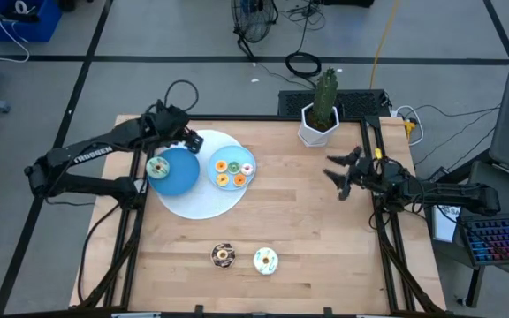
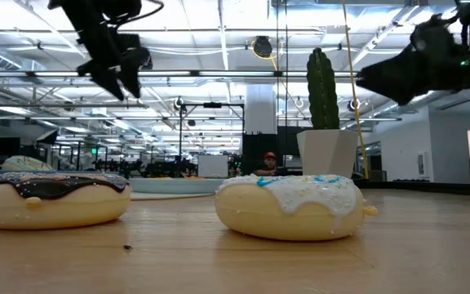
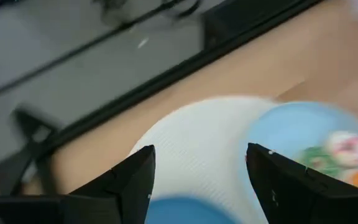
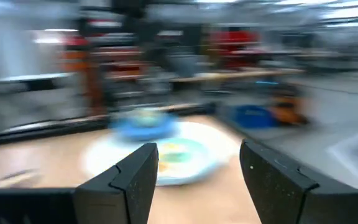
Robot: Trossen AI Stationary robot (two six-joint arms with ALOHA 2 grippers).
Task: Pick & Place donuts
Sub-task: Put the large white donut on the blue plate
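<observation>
- Nearest the front edge of the counter [image 1: 325, 230] sat two loose donuts side by side: a chocolate-iced donut [image 1: 224, 255] and a white-iced donut [image 1: 265, 260] with bits of blue on it, close together but not touching
- In the low view those two filled the foreground, chocolate one on the left, white one on the right
- Further back was a big white round mat [image 1: 197, 201] with two dishes on it
- The dark blue bowl [image 1: 173, 170] held one pale green donut [image 1: 157, 166] against its left rim
- Just beside it, the light blue plate [image 1: 232, 169] carried several small donuts [image 1: 230, 168] bunched together, orange and yellow and a pinkish one
- The left end effector [image 1: 186, 139] hovered above the back edge of the mat, right behind the bowl, fingers apart and nothing between them
- The right end effector [image 1: 336, 168] hung over the right side of the counter, well apart from the dishes, fingers spread and empty too
- At the far edge stood a cactus in a white pot [image 1: 320, 124]
</observation>
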